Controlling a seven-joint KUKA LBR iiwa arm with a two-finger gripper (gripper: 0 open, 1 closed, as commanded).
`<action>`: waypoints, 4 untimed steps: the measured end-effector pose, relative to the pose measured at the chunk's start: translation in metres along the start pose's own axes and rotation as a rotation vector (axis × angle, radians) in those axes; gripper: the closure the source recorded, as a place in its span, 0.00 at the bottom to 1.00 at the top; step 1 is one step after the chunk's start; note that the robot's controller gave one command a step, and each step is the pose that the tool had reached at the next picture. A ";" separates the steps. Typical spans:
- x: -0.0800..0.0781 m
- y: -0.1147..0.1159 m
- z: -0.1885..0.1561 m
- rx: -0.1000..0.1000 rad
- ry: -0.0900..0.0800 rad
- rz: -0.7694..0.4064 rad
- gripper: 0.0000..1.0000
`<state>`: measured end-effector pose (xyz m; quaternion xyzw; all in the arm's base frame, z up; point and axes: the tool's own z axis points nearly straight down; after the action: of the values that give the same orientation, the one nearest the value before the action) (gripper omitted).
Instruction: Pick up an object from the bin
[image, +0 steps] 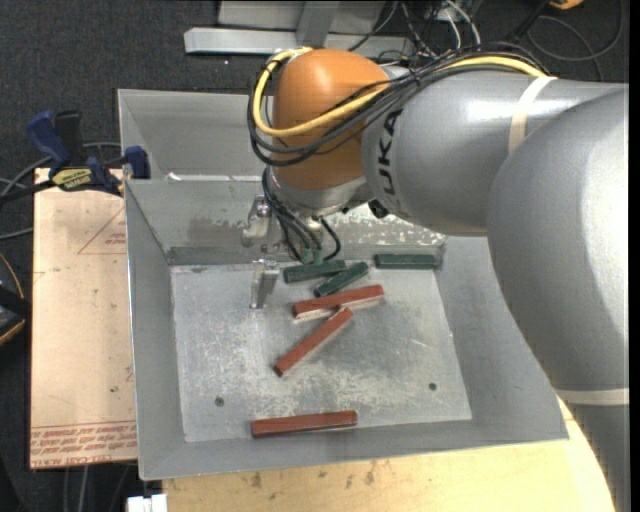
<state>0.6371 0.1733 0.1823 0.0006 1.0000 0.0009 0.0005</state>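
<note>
My gripper (262, 293) hangs below the arm's wrist over the back-left part of the bin floor, with bare metal under it. Just to its right a dark green bar (322, 271) lies flat, with a second green bar (341, 280) slanting beside it. In front of those rests a red-brown bar (338, 300), and another red-brown bar (313, 341) lies diagonally toward the bin's middle. Nothing shows in the gripper.
A third green bar (406, 260) lies by the back wall on the right. One more red-brown bar (303, 423) sits along the front edge of the floor. The arm with its orange cover and cables reaches in from the right over the bin's back.
</note>
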 end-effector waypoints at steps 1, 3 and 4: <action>0.000 0.000 0.000 0.000 0.000 0.000 0.00; -0.011 -0.017 0.003 0.002 -0.003 -0.091 0.00; 0.009 -0.044 0.057 0.000 -0.005 -0.155 0.00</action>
<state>0.6282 0.1292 0.1248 -0.0768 0.9970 0.0011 0.0032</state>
